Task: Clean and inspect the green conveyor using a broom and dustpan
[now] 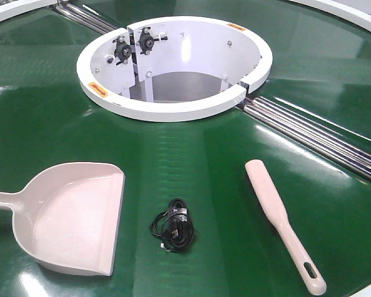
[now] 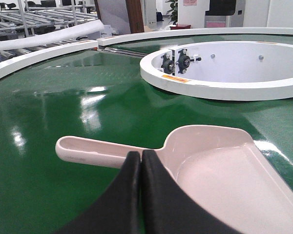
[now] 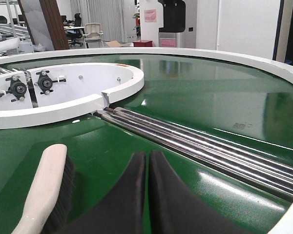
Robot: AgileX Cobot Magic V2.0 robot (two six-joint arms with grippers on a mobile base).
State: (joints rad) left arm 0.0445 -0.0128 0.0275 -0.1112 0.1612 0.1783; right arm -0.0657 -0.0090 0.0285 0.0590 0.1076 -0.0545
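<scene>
The pale pink dustpan (image 1: 74,216) lies on the green conveyor (image 1: 191,154) at the front left, handle pointing left. The pink broom (image 1: 278,219) lies at the front right, slotted handle end toward the near edge. In the left wrist view my left gripper (image 2: 140,155) is shut and empty, just in front of the dustpan (image 2: 219,170) where handle meets pan. In the right wrist view my right gripper (image 3: 147,155) is shut and empty over the belt, with the broom (image 3: 44,187) and its dark bristles to its left. Neither gripper shows in the front view.
A coiled black cable (image 1: 173,226) lies between dustpan and broom. The white ring hub (image 1: 173,68) with bearing blocks stands at the middle. Silver rollers (image 1: 315,136) run from the hub to the right, and the white outer rim (image 3: 263,61) bounds the belt.
</scene>
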